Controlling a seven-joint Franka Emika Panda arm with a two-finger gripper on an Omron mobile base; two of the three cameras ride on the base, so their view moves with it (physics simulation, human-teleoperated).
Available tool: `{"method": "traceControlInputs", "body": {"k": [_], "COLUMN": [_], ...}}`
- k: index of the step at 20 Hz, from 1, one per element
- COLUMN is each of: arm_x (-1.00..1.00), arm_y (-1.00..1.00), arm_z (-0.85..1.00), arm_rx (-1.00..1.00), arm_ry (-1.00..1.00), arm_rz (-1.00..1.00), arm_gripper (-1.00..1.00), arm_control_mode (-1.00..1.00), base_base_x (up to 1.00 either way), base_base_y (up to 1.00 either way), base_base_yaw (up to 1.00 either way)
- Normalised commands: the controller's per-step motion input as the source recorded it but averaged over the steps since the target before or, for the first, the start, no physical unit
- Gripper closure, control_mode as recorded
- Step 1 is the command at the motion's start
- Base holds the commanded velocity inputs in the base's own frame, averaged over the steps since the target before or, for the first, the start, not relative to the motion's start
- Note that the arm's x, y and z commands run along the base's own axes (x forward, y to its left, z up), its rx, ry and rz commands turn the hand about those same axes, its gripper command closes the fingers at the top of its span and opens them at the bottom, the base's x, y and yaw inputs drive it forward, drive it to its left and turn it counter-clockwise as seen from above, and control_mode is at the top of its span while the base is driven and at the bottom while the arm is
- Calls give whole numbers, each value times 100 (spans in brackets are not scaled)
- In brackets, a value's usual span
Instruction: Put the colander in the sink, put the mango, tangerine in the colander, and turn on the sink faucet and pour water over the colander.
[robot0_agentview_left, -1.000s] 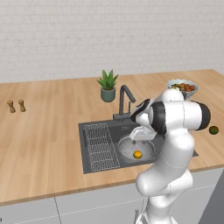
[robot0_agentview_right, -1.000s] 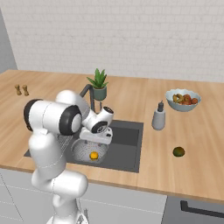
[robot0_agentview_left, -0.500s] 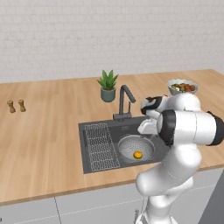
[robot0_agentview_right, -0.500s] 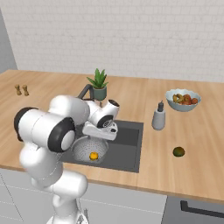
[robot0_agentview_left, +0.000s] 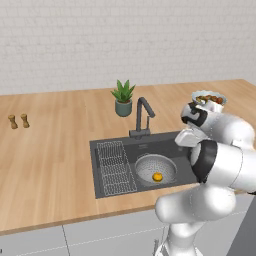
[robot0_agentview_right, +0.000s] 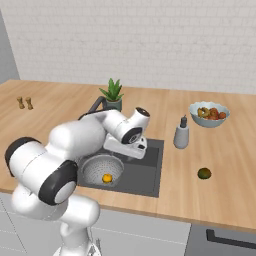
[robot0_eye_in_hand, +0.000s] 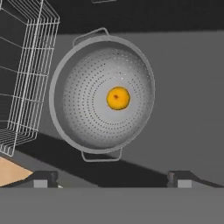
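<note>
The silver perforated colander (robot0_eye_in_hand: 83, 113) (robot0_agentview_left: 150, 166) (robot0_agentview_right: 97, 167) sits in the dark sink (robot0_agentview_left: 150, 147) (robot0_agentview_right: 145, 175), to the right of the wire rack (robot0_eye_in_hand: 24, 74). The orange tangerine (robot0_eye_in_hand: 118, 98) (robot0_agentview_left: 157, 176) (robot0_agentview_right: 107, 178) lies at the colander's bottom. My gripper (robot0_eye_in_hand: 113, 180) (robot0_agentview_right: 131, 150) hangs above the colander's right side, open, with nothing between its fingertips (robot0_eye_in_hand: 43, 179). The dark green mango (robot0_agentview_right: 203, 173) rests on the counter right of the sink. The faucet (robot0_agentview_left: 142, 117) stands behind the basin, and no water runs from it.
A potted plant (robot0_agentview_left: 123, 98) (robot0_agentview_right: 112, 93) stands behind the faucet. A grey soap dispenser (robot0_agentview_right: 181, 135) and a pale fruit bowl (robot0_agentview_right: 209, 113) (robot0_agentview_left: 208, 98) sit right of the sink. Two small shakers (robot0_agentview_left: 18, 121) stand far left on the wooden counter.
The hand has risen from low over the colander and swung right toward the sink's right edge. It stays open, and the tangerine stays in the colander.
</note>
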Motion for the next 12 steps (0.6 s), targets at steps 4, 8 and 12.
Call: {"method": "traceControlInputs", "body": {"k": [4,8,12], "arm_x": [-31,-30,-23], "arm_y": [-63,-52,-60], "arm_z": [47,49,25], "arm_rx": [-3,-12,-22], "arm_ry": [0,0,0], "arm_rz": [-22,-35,-46], "arm_gripper": [-100,-100,-100], "arm_control_mode": [-100,-100,-100], "base_base_x": [0,0,0], "base_base_y": [0,0,0], "base_base_yaw": [0,0,0]}}
